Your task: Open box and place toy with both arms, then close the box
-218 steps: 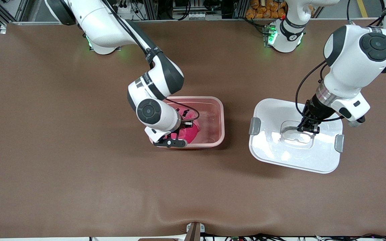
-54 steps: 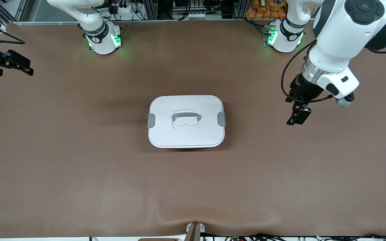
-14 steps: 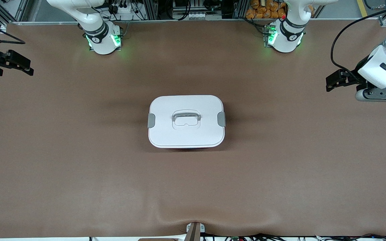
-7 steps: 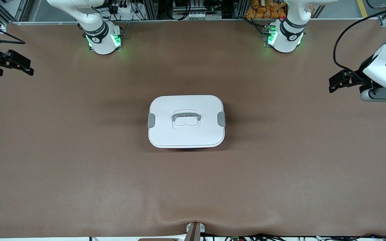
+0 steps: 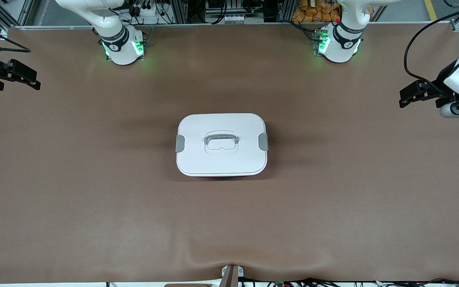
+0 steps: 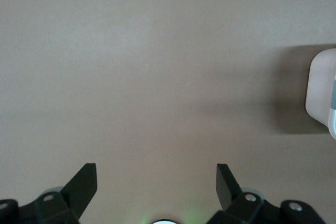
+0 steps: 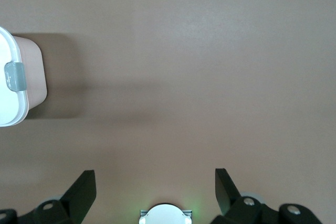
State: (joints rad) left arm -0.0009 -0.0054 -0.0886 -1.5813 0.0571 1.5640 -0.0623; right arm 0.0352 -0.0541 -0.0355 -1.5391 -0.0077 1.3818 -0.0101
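Observation:
The box [image 5: 221, 159] stands shut in the middle of the table, its white lid on, the grey handle [image 5: 221, 139] lying flat and a grey clip [image 5: 179, 143] at each end. The toy is hidden. My left gripper [image 5: 403, 99] hangs open and empty over the table at the left arm's end, well apart from the box. In the left wrist view the left gripper [image 6: 156, 174] has bare mat between its fingers and the box [image 6: 320, 98] at the edge. My right gripper [image 5: 36, 79] waits open over the right arm's end. The right wrist view shows the right gripper [image 7: 155, 177] empty and the box [image 7: 16, 82] off to one side.
The brown mat [image 5: 94, 179] covers the whole table and has a raised wrinkle by the small bracket [image 5: 231, 275] at the edge nearest the front camera. Both arm bases [image 5: 122, 48] [image 5: 339, 46] glow green along the edge farthest from it.
My left arm has drawn farther toward its own end of the table, away from the box. The right arm has risen and drawn back toward its own end, and the lid my left gripper held is now on the box.

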